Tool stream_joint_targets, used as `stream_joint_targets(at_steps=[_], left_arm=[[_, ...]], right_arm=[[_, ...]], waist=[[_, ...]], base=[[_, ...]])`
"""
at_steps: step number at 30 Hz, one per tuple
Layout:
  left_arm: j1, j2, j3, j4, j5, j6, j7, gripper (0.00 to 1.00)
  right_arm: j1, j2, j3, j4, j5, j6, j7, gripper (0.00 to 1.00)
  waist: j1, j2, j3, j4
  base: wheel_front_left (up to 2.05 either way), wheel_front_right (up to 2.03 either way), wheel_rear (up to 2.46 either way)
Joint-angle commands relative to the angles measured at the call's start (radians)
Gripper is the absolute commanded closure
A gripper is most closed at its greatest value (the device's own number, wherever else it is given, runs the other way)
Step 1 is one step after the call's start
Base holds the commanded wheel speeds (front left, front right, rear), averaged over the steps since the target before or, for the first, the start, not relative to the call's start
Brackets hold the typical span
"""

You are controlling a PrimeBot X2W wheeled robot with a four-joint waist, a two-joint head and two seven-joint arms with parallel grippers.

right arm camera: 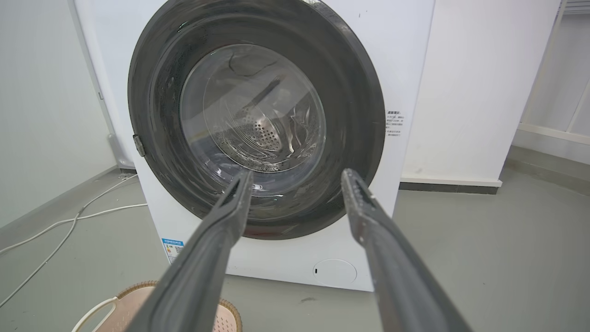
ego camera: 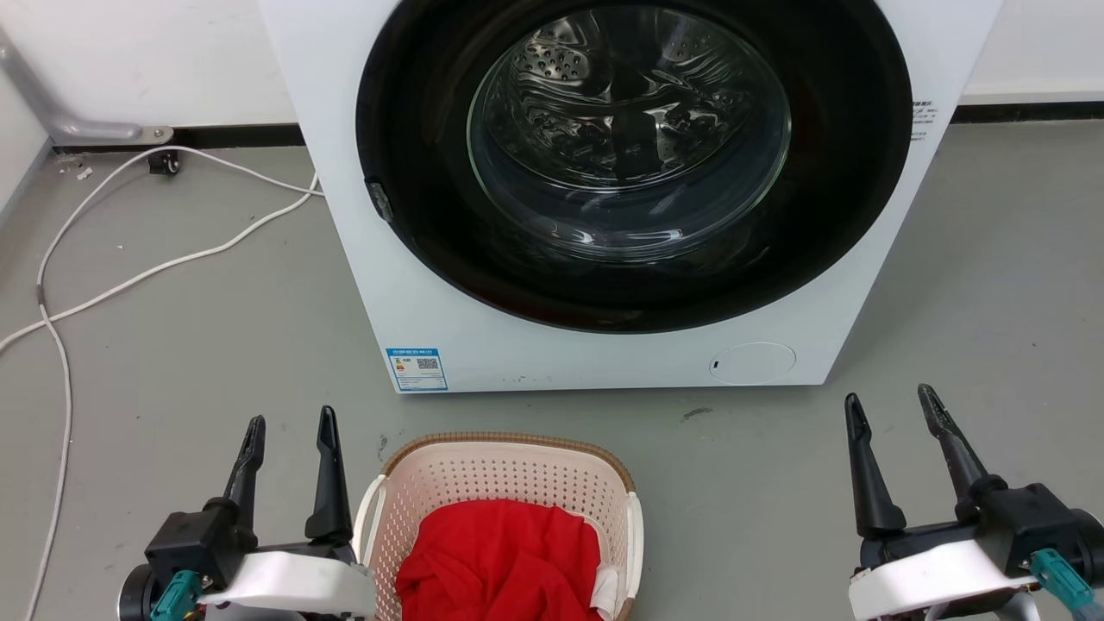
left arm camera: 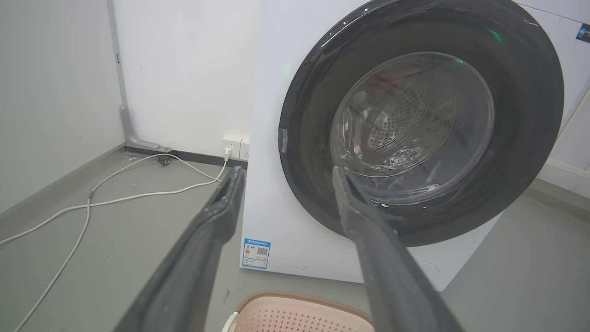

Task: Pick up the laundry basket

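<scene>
left jaws: spread, empty | right jaws: spread, empty | laundry basket [ego camera: 504, 470] on floor between

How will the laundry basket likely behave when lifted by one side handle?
The laundry basket looks like thin perforated plastic, so probably light and flexible. Lifted by one white handle, it would likely tilt, and the loose red cloth may slide.

Pink, red, white

The laundry basket [ego camera: 500, 474] is showing perforated pale pink under a brown woven-look rim; the cloth [ego camera: 500, 552] is showing red, the washing machine [ego camera: 552, 354] white.
</scene>
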Motion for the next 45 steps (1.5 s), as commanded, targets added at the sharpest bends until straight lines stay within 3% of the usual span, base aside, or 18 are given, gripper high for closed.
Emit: stream_joint_targets(at_steps=[1, 17, 45], left_arm=[[0.008, 0.003, -0.003, -0.006, 0.025, 0.003, -0.008, 0.00], [0.021, 0.004, -0.009, -0.010, 0.135, 0.018, -0.037, 0.00], [0.016, 0.003, -0.007, 0.001, 0.135, 0.018, -0.035, 0.00]], right_arm=[[0.012, -0.004, 0.003, -0.010, -0.024, 0.000, -0.011, 0.00], [0.027, -0.004, 0.003, -0.020, -0.087, 0.000, -0.038, 0.00], [0.027, -0.004, 0.003, -0.001, -0.013, 0.000, -0.036, 0.00]], waist=[[0.0000, 0.0000, 0.000, 0.000], [0.0000, 0.0000, -0.002, 0.004], [0.0000, 0.0000, 0.000, 0.009]], base=[[0.00, 0.00, 0.00], [0.00, 0.00, 0.00], [0.00, 0.00, 0.00]])
